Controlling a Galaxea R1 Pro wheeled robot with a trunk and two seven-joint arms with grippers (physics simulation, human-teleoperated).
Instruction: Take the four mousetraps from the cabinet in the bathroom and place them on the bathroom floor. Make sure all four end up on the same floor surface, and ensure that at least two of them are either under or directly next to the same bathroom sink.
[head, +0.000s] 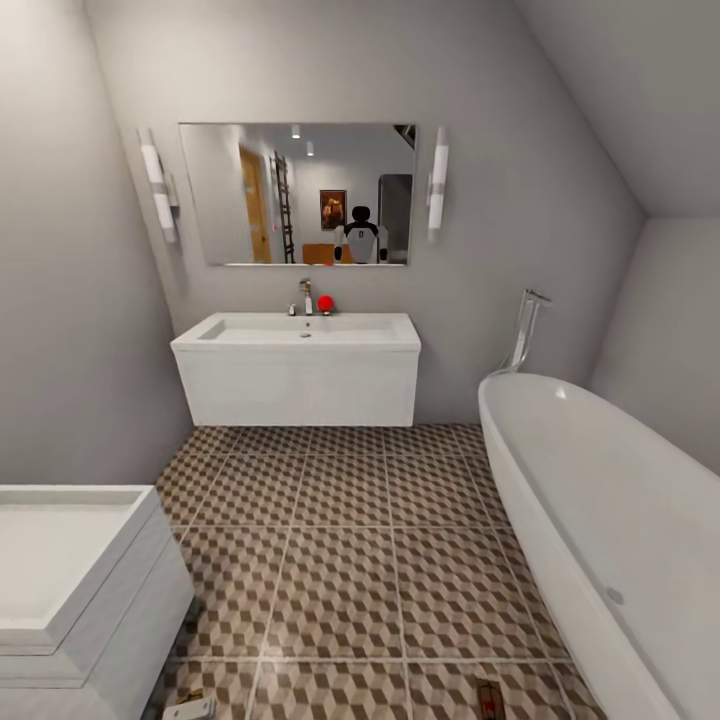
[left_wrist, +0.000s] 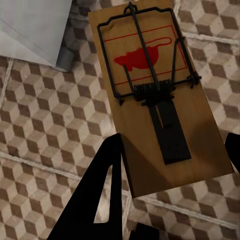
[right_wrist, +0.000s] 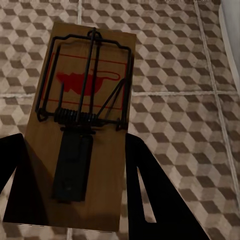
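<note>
Two mousetraps are in play right now, one for each arm. The left gripper (left_wrist: 170, 187) has its dark fingers on both long sides of the left mousetrap (left_wrist: 155, 95), so it looks shut on the board. The right gripper (right_wrist: 75, 192) does the same with the right mousetrap (right_wrist: 82, 125). Each board's long side runs along the fingers and points away from the wrist, with the red mouse mark at the far end.

Both traps hang over the bathroom floor (head: 340, 560), the tiles with the little cube pattern. I cannot tell if a board touches the tiles yet.

One sink (head: 297, 370) sits straight ahead on the far wall, well apart from both arms. A bare strip of floor shows under it. To set traps there, I think the robot must roll forward first. Neither arm looks nearer to it.

One bathtub (head: 600, 500) stands on the right. One white block (head: 80, 580) stands on the left, a cabinet. One mirror (head: 297, 193) hangs above the sink.
</note>
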